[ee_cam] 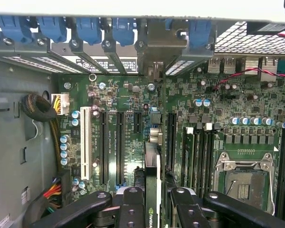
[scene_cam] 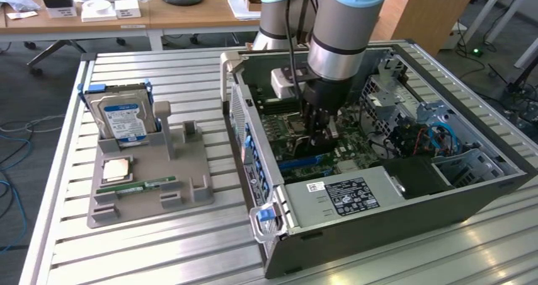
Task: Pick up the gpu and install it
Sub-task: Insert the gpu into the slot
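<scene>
On the slatted table (scene_cam: 168,253), toward its edge at the exterior view's left, a grey holder (scene_cam: 193,178) carries a hard drive (scene_cam: 125,118) standing upright, a processor chip (scene_cam: 116,169) and a memory stick (scene_cam: 135,187) lying flat. To the right lies the open computer case (scene_cam: 378,228), with the arm reaching down into it.

The pickup looks done. The gripper (ee_cam: 156,205) pinches the gpu (ee_cam: 152,180) between its fingers (ee_cam: 131,209), inside the case over the motherboard (ee_cam: 128,99). The card is in among the black expansion slots (ee_cam: 119,147). Whether its edge has entered a slot cannot be told, so seating it appears to be what is left.

The gpu stands on edge. Its long axis runs parallel to those slots, and its far end points at the row of blue latches (ee_cam: 85,28) along the case's rear wall.
</scene>
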You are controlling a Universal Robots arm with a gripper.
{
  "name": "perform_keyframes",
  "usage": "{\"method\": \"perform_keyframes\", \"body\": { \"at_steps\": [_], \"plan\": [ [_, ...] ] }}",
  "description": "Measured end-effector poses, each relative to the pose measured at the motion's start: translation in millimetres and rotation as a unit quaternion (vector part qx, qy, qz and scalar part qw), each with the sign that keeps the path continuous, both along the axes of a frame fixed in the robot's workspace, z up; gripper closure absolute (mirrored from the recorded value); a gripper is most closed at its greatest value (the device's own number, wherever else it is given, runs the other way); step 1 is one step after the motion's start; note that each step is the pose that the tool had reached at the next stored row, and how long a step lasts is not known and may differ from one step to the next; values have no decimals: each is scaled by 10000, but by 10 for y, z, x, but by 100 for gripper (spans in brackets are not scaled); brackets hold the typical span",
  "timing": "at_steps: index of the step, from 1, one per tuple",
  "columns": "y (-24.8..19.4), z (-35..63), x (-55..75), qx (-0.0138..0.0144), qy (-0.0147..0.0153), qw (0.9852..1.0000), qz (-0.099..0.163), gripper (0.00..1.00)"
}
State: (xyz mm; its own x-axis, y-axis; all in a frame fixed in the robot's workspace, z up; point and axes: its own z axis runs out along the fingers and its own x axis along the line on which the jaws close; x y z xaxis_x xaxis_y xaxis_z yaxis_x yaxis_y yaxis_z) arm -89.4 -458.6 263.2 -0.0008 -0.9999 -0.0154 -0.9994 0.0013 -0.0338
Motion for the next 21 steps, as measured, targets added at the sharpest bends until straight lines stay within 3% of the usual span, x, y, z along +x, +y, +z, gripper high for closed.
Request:
{"method": "perform_keyframes", "body": {
  "at_steps": [21],
  "plan": [
    [0, -70, -6, -15, 0, 10000, 0, 74]
  ]
}}
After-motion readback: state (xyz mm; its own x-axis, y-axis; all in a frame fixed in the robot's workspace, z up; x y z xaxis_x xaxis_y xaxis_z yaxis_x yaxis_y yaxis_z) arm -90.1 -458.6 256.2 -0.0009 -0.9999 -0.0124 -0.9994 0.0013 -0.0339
